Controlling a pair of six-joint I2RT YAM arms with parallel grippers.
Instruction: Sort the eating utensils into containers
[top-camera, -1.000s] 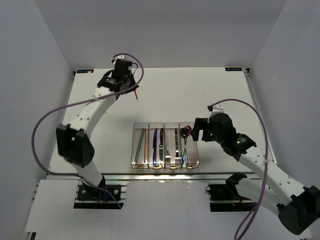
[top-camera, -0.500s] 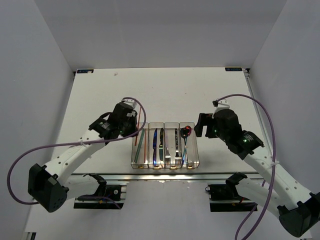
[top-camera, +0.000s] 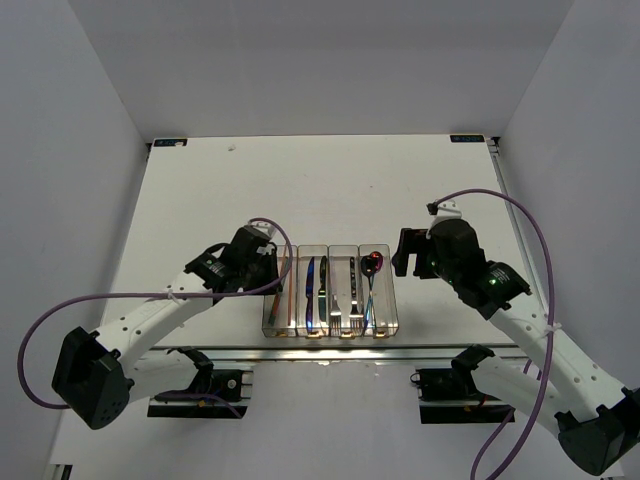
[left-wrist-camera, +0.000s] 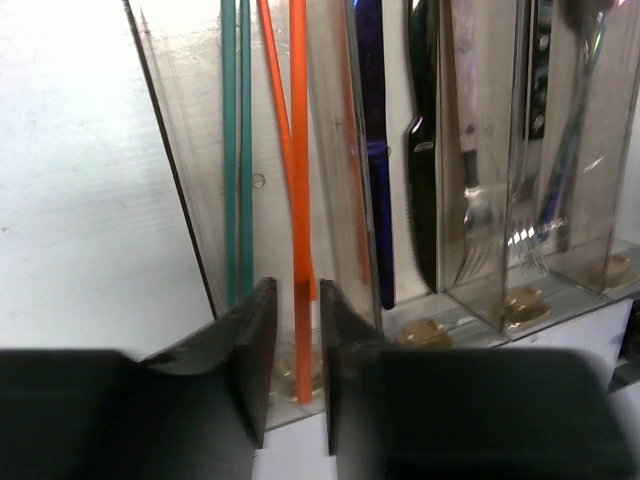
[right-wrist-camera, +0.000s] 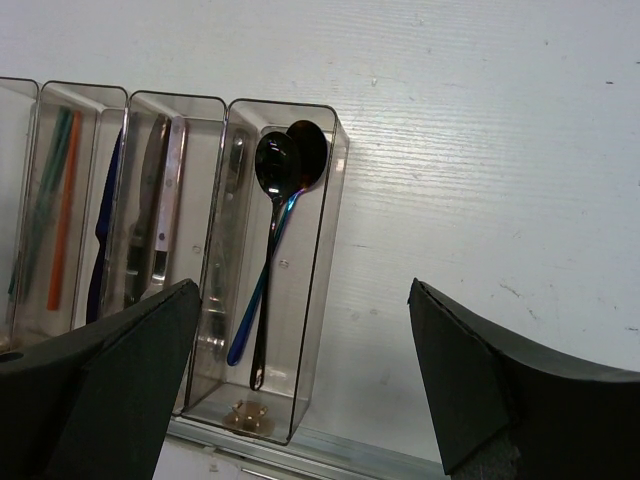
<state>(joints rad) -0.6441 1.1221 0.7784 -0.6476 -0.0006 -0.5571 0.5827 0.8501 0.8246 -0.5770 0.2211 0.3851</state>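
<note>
Four joined clear containers (top-camera: 330, 247) sit at the table's near middle. The leftmost (left-wrist-camera: 180, 180) holds green chopsticks (left-wrist-camera: 237, 150) and orange chopsticks. My left gripper (top-camera: 272, 277) hovers over its far half. In the left wrist view it (left-wrist-camera: 298, 330) is slightly open around one orange chopstick (left-wrist-camera: 300, 200), with a thin gap on each side. The other bins hold a dark-blue knife (left-wrist-camera: 372, 150), a black knife (left-wrist-camera: 424, 200), a silver fork (left-wrist-camera: 478, 200) and spoons (right-wrist-camera: 285, 165). My right gripper (top-camera: 402, 255) is wide open and empty, just right of the spoon bin (right-wrist-camera: 285, 102).
The bins stand close to the table's near edge, above a metal rail (top-camera: 330, 348). Purple cables loop from both arms. White walls close in the table at left, right and back.
My left arm swung from the back of the table to the leftmost bin with the orange chopstick, then moved a little closer over it. The right arm drew back slightly.
</note>
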